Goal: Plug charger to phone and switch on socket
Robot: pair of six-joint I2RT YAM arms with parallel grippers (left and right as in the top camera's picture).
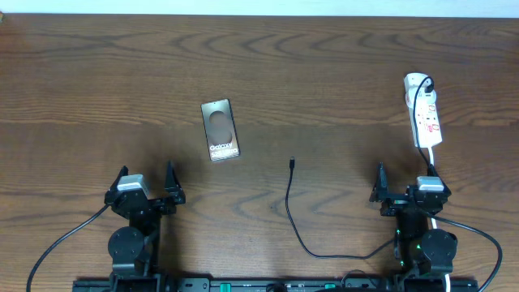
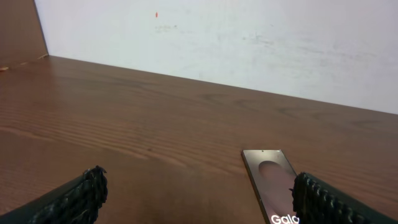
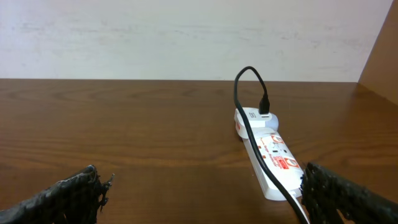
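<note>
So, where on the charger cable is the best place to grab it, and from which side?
Probably just behind the connector tip of the charger, coming straight down and closing across the cable. That end lies flat, straight and free on the table, with nothing beside it; the phone lies to its left.

This looks like a robotics lab bench rather than a home: a bare wood-grain table [image 1: 324, 57] set against a plain white wall [image 2: 249, 50], a left arm [image 1: 131, 239] and right arm [image 1: 430, 243] mounted at its near edge with black cables trailing, and only a phone [image 1: 220, 130], a power strip [image 1: 425, 118] and a charger cable [image 1: 293, 207] laid out on it
</note>
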